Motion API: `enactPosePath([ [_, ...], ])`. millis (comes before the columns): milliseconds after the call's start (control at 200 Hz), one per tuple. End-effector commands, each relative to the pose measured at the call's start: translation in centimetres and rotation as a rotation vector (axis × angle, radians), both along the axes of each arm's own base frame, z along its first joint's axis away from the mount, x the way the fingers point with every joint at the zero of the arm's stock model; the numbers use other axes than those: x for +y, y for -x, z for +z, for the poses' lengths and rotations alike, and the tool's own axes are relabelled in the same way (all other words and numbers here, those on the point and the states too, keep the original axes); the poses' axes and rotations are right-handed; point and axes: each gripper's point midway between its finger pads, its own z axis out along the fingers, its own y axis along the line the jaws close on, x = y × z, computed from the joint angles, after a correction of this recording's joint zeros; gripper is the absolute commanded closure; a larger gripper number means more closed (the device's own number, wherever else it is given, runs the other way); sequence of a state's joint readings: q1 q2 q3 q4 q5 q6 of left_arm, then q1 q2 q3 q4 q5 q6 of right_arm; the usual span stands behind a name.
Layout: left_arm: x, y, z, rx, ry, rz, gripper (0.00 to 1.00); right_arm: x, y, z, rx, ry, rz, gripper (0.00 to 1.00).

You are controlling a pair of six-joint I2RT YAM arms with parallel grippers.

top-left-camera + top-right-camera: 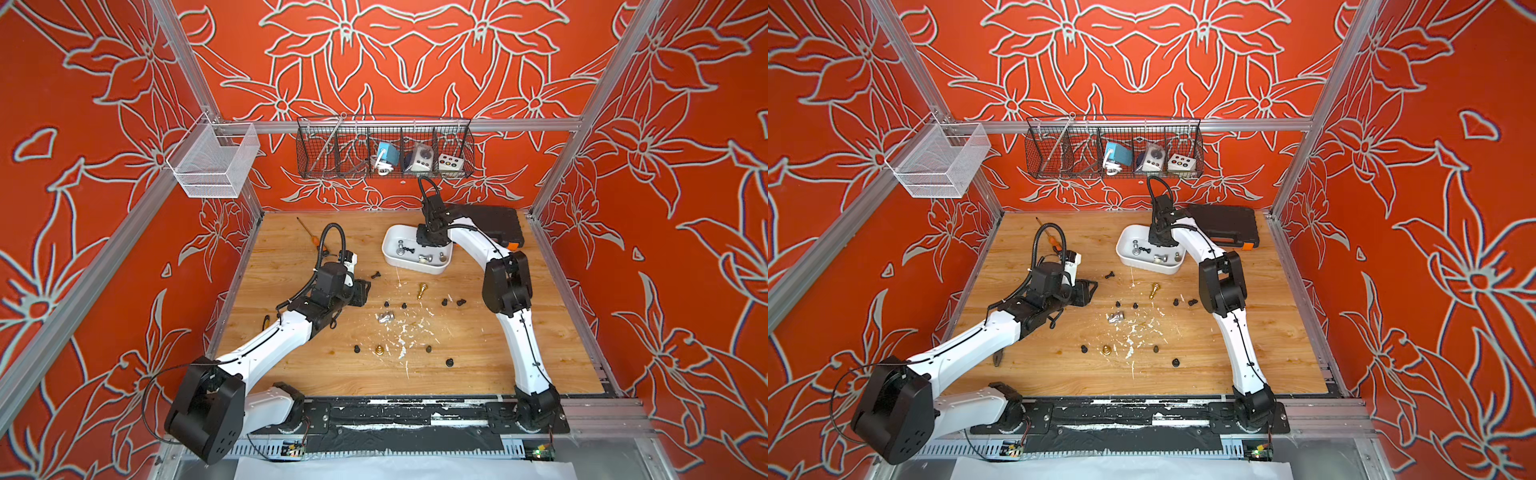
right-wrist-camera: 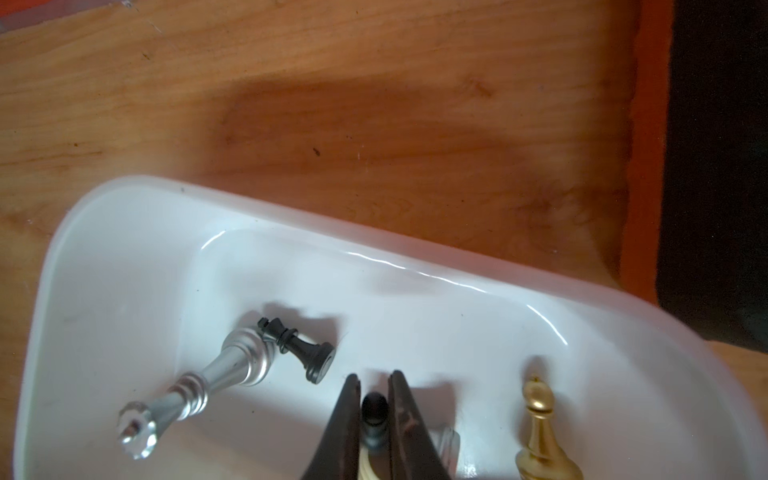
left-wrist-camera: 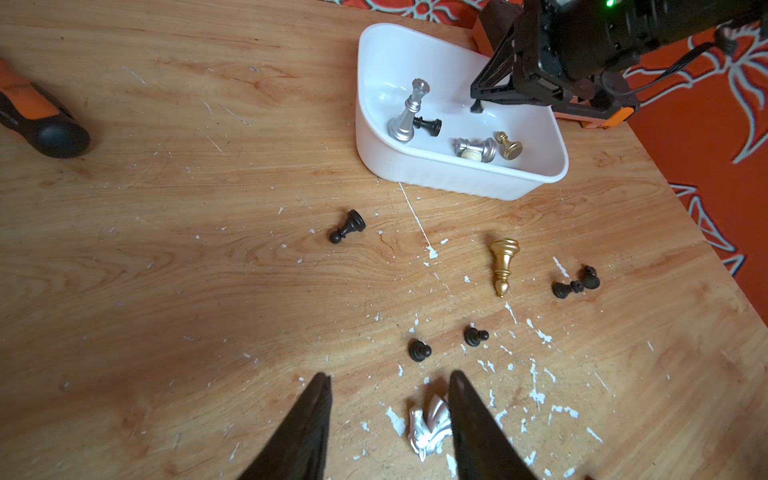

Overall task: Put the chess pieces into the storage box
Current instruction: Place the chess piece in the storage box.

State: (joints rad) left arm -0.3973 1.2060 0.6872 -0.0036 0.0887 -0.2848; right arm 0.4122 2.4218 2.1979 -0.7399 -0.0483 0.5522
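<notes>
The white storage box (image 1: 388, 249) (image 2: 124, 232) sits at the back of the table and holds a silver queen (image 2: 208, 378), a small black piece (image 2: 299, 349), a gold pawn (image 2: 538, 415) and a silver rook (image 3: 476, 147). My right gripper (image 2: 374, 378) (image 1: 428, 241) hangs inside the box, shut on a black pawn (image 2: 374, 409). Several black pawns (image 3: 348, 226), a fallen gold bishop (image 3: 503, 266) and a gold piece (image 1: 379, 350) are scattered on the wood. My left gripper (image 3: 390, 376) (image 1: 363, 293) is open above the table. A silver knight (image 3: 428, 424) lies beside one of its fingers.
A black toolcase (image 1: 494, 224) with orange latches lies to the right of the box. An orange-handled screwdriver (image 1: 311, 237) lies at the back left. A white mesh basket (image 1: 216, 162) and a black wire basket (image 1: 384, 149) hang on the walls. White paint flecks (image 1: 403, 332) mark the table's middle.
</notes>
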Motion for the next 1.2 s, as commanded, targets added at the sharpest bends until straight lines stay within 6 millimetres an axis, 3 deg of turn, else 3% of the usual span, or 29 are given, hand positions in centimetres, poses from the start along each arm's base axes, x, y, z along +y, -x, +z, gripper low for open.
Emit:
enactPosePath([
  [0,0.5,0.4,0.0,-0.005,-0.005,0.003,0.53,0.3,-1.4,-0.2,-0.019,-0.052,-0.025,0.82],
  [230,0.7,0.6,-0.1,-0.003,-0.010,0.007,0.53,0.5,-1.6,-0.2,-0.020,-0.076,-0.030,0.80],
  [726,1.0,0.6,0.1,-0.008,-0.015,0.016,0.53,-0.3,-0.4,3.9,-0.099,-0.071,-0.006,0.79],
  [976,1.0,0.5,-0.1,-0.003,-0.018,0.017,0.53,-1.2,1.4,6.0,-0.142,-0.072,0.006,0.79],
  [1196,1.0,0.4,-0.2,0.001,-0.032,0.016,0.53,-2.8,4.6,8.3,-0.204,-0.075,0.014,0.79],
])
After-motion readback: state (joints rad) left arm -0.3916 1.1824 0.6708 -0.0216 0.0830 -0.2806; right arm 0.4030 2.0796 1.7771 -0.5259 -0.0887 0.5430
